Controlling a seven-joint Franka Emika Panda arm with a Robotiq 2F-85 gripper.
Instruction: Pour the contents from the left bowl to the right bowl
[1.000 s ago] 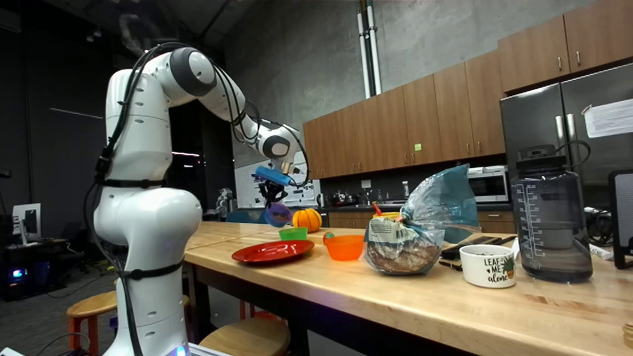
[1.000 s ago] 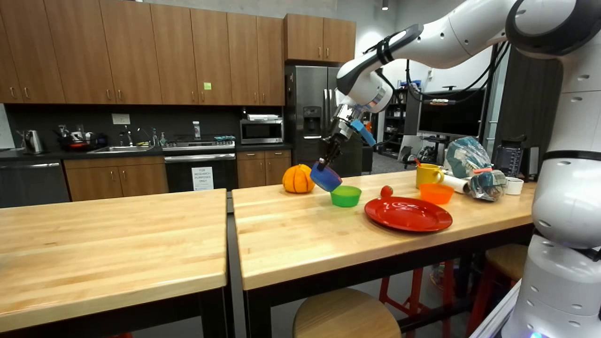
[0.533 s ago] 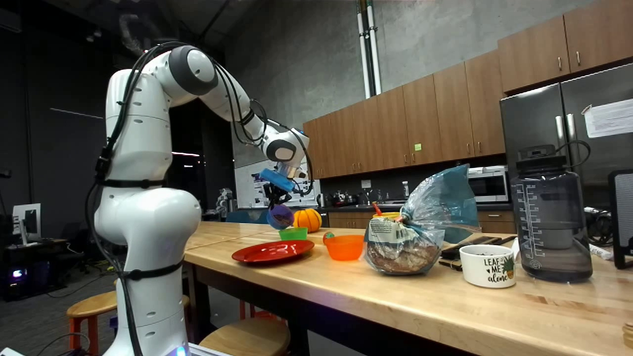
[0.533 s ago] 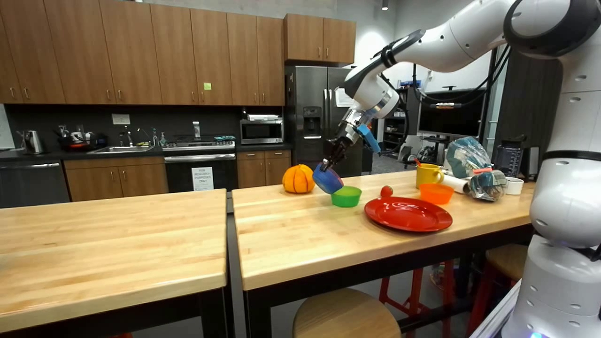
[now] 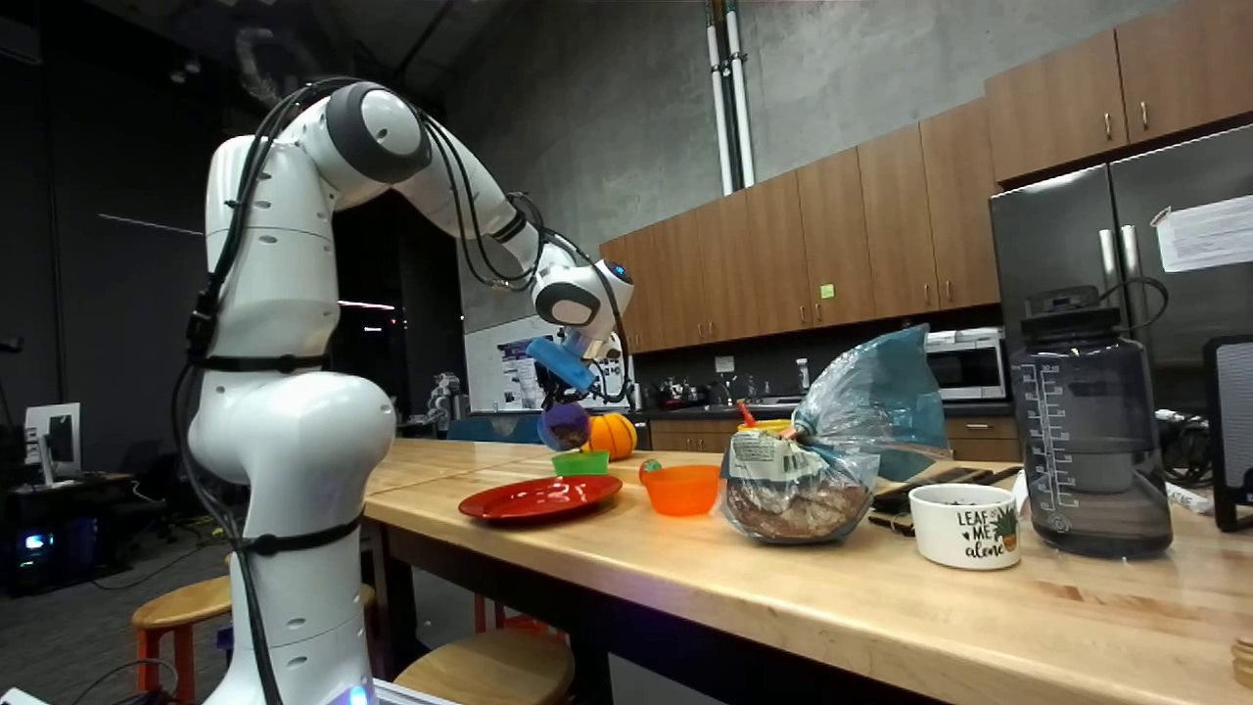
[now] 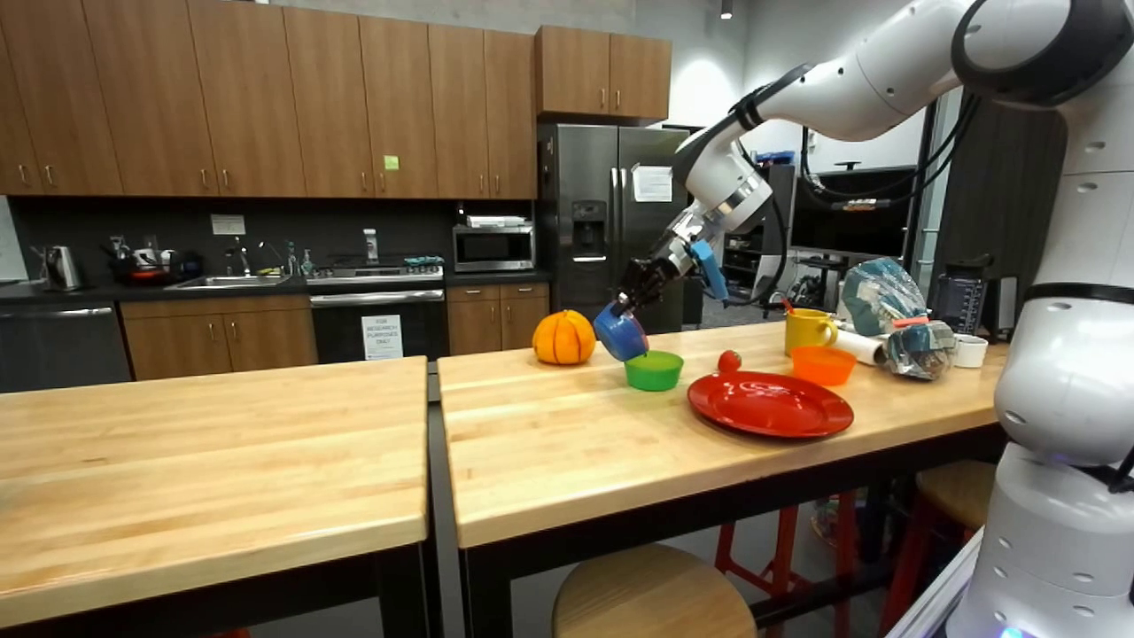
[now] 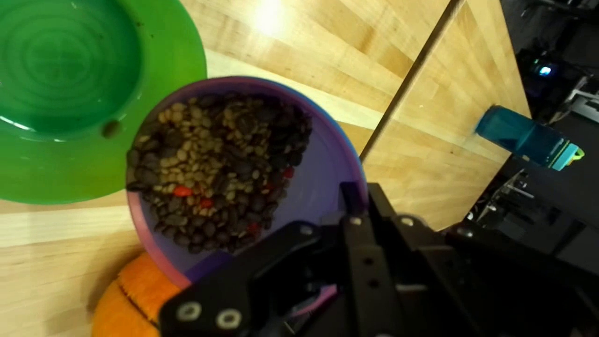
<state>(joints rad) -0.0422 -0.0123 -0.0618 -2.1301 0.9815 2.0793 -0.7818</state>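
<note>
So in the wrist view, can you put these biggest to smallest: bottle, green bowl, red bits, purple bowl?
1. Purple bowl and green bowl: too close to rank, because the picture's edge cuts off the green one.
2. Bottle: much smaller here, but it's farther away.
3. Red bits: each one is tiny.

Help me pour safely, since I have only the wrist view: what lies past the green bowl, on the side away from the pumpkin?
Observer: A red plate lies there, as both exterior views show.
Operator: And is the purple bowl off the tabletop?
Observer: Yes, in both exterior views it hangs tilted in the gripper, above the tabletop; whether it touches the green bowl, I can't tell.
</note>
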